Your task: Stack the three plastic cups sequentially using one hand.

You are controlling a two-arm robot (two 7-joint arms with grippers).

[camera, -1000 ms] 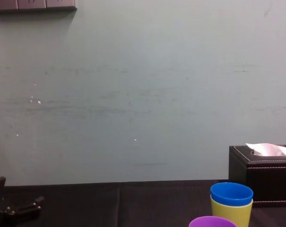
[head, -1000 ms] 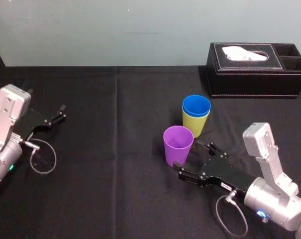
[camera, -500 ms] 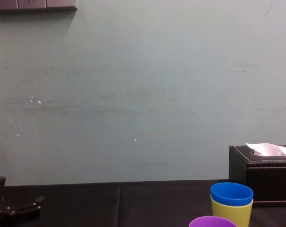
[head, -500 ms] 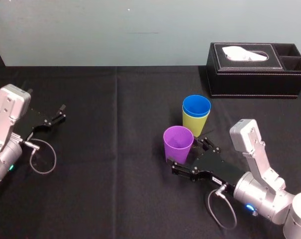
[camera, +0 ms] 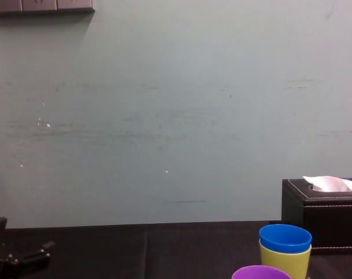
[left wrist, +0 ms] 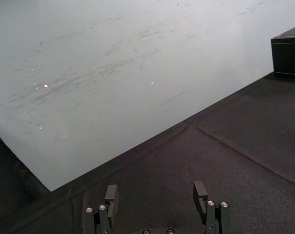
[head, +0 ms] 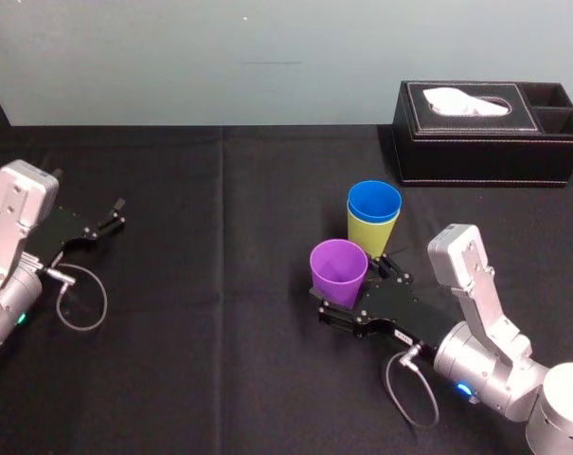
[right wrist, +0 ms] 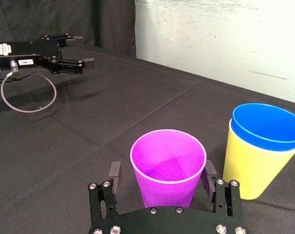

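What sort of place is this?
Likely a robot test lab: a black-clothed table against a bare wall, the right gripper open around a purple cup, the left gripper parked at left, a tissue box.

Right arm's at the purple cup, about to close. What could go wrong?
1. The right gripper has open jaws straddling the purple plastic tumbler low on its smooth tapered wall; closing may tip it or let it slip.
2. The yellow-green plastic tumbler holding the blue tumbler stands close beside one jaw; it might get knocked.
Left gripper parked far left.
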